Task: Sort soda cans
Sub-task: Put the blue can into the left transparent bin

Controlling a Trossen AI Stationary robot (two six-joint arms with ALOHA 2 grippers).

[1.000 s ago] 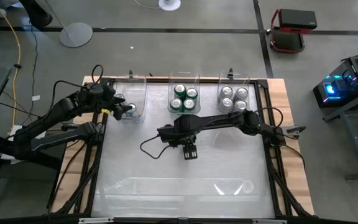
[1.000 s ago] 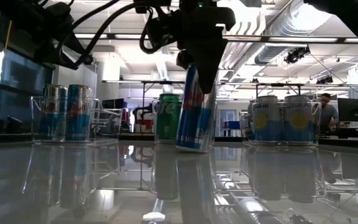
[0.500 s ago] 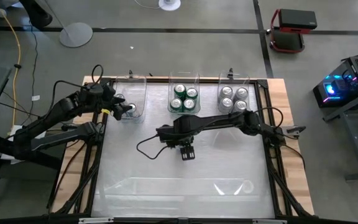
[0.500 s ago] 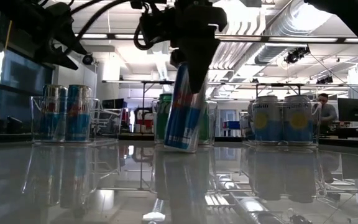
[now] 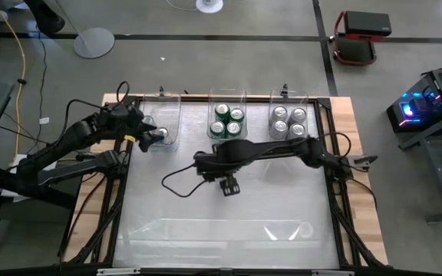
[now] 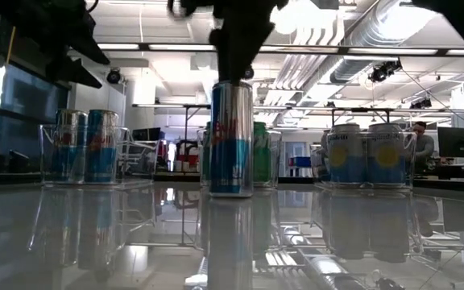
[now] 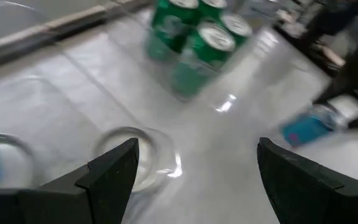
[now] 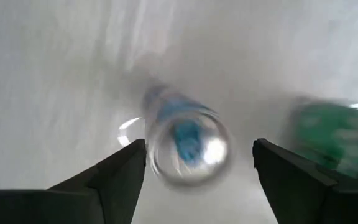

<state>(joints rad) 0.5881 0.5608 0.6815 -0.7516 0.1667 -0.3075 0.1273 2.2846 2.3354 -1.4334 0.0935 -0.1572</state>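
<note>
A slim silver-and-blue aluminium soda can (image 6: 231, 138) stands upright on the glossy white table (image 5: 206, 222), out in the open in front of the three clear plastic bins along the far edge and nearest the middle one. The left bin (image 5: 165, 123) holds silver-and-blue cans (image 6: 85, 146), the middle bin (image 5: 228, 98) four green cans (image 5: 228, 120), and the right bin (image 5: 288, 100) four light-blue cans (image 5: 289, 122) with a yellow print, so the lone can likely stands where the other arm can take it to its matching bin. The right gripper (image 8: 191, 165) hangs directly above this can, its wrist pointing straight down from an arm that reaches across the table from the right side; its two dark fingers (image 8: 114, 177) stand wide to either side of the silver lid with clear gaps, gripping nothing. The left gripper (image 7: 191, 168) hovers over the left bin with its arm bent in from the table's left edge, fingers spread wide and empty, angled toward the green cans and the standing can beyond.
</note>
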